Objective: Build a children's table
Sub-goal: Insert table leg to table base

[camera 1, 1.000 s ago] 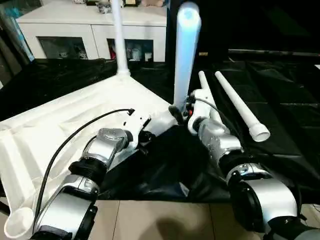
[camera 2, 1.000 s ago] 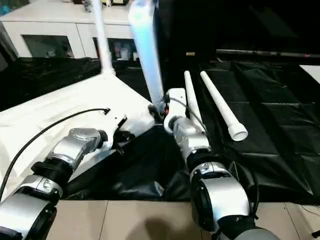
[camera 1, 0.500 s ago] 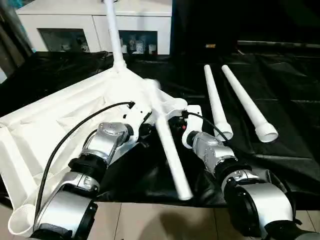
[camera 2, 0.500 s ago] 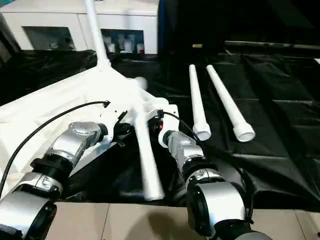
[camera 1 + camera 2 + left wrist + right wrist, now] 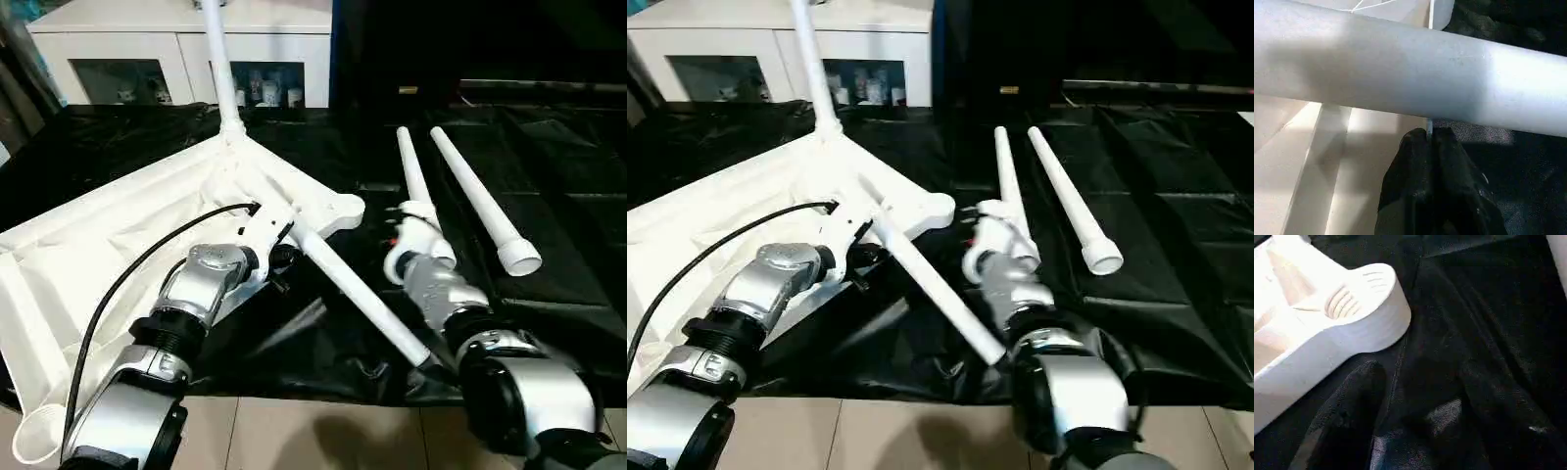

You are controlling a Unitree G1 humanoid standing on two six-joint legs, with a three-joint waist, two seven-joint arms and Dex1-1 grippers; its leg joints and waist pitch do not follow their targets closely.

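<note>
We saw the white table top (image 5: 118, 245) lying upside down on the black sheet (image 5: 549, 196), with one leg (image 5: 223, 73) standing up at its far corner. Another leg (image 5: 358, 294) lay slanted beside our left gripper (image 5: 1429, 139), whose fingers were pressed together. Our right gripper (image 5: 1415, 377) was slightly open, holding nothing. Two more legs (image 5: 470, 196) lay nearby.

A crinkled black sheet (image 5: 549, 166) covers the work surface. Along its near edge runs beige tiled floor (image 5: 323, 431). At the far left stands a white cabinet (image 5: 176, 44) with glass-fronted compartments; the far right lies dark.
</note>
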